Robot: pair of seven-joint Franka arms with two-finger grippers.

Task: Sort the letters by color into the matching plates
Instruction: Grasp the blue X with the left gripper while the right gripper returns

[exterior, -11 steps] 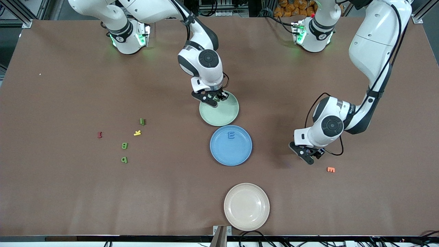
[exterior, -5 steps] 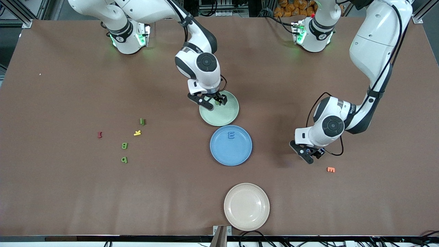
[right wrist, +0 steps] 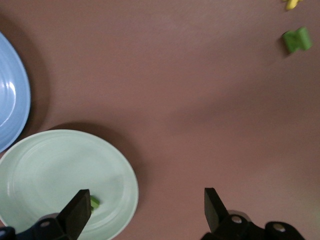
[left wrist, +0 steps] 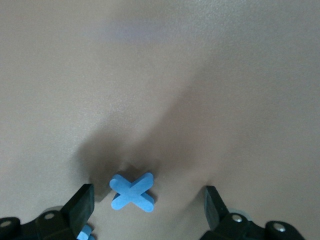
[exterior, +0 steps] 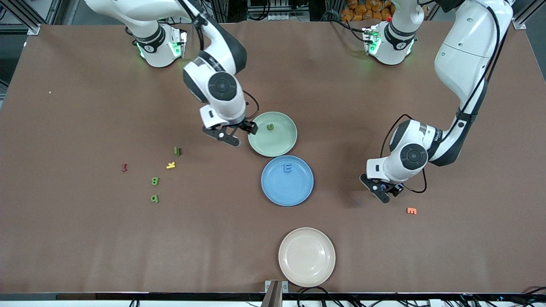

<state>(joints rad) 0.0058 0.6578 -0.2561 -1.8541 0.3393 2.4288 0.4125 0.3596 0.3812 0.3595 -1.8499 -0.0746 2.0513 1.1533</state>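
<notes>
One olive-green letter [exterior: 270, 126] lies in the mint green plate [exterior: 277, 140]; it also shows in the right wrist view as the green letter [right wrist: 94, 202] on the mint plate [right wrist: 60, 165]. My right gripper [exterior: 232, 134] hangs open and empty just off that plate's rim, toward the right arm's end. The blue plate [exterior: 290, 189] holds a blue E [exterior: 287, 169]. Three green letters [exterior: 155, 181] lie loose toward the right arm's end. My left gripper [exterior: 384, 192] is open, low over the table, with a blue X letter [left wrist: 132, 192] lying untouched between its fingers.
A cream plate [exterior: 306, 256] sits nearest the front camera. A yellow letter [exterior: 170, 165] and a red letter [exterior: 124, 167] lie among the loose green ones. An orange letter [exterior: 411, 210] rests close to my left gripper. A second blue piece [left wrist: 85, 232] peeks beside one left finger.
My right gripper let go of the green letter, left it in the mint plate and moved off the rim toward the right arm's end. The left gripper has barely shifted.
</notes>
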